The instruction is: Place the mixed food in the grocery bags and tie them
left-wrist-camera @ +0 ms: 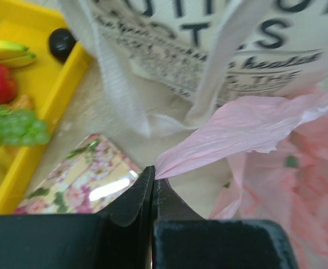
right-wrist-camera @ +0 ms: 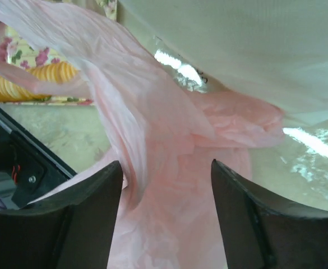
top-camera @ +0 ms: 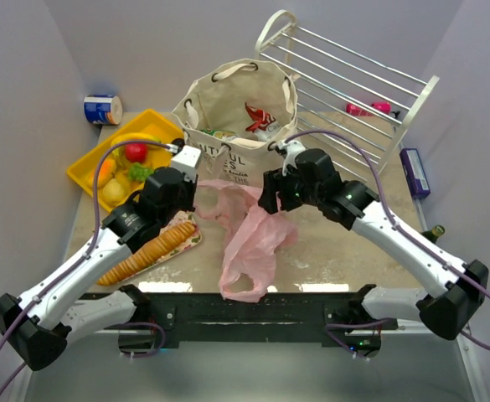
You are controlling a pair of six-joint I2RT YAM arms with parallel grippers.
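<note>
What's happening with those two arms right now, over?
Left hand shut on thin pink plastic bag. Right hand open, astride the bag. Cream canvas tote close behind.

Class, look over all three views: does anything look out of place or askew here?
The pink plastic bag lies crumpled, not open, its lower end spilling over the near edge of the table; the shut left gripper holds one corner taut. The wire rack behind leans askew.

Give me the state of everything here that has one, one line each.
pink plastic bag, untied, slack, one end pinched
left gripper, shut on the pink plastic bag
right gripper, open, bag film between its fingers
canvas tote, upright, mouth open
yellow tray, holding fruit
</note>
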